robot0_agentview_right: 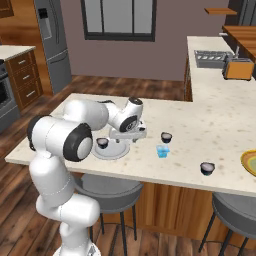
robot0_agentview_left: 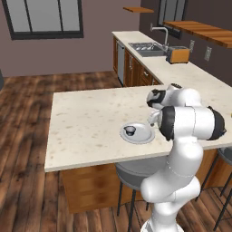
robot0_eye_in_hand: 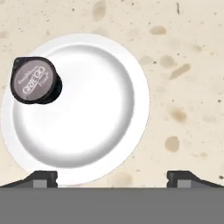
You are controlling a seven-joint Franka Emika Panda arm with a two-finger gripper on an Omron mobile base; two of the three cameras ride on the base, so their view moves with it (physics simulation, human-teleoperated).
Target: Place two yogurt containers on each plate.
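While the gripper (robot0_eye_in_hand: 112, 177) is hanging over the pale grey plate (robot0_eye_in_hand: 92, 131) with its jaws spread wide and nothing between them, one dark yogurt cup (robot0_eye_in_hand: 35, 80) is sitting inside that plate near its rim (label up). Three more containers are waiting on the worktop (robot0_agentview_right: 210, 120) to the right: a dark cup (robot0_agentview_right: 166, 137), the light blue cup (robot0_agentview_right: 162, 150) just beside it, and another dark cup (robot0_agentview_right: 207, 168) farther along, near the yellow plate (robot0_agentview_right: 249, 162) at the picture's edge. Judging by this, one of four placements is done. Next move is probably calling for a swing right toward the nearest dark cup, lowering the open jaws around it.
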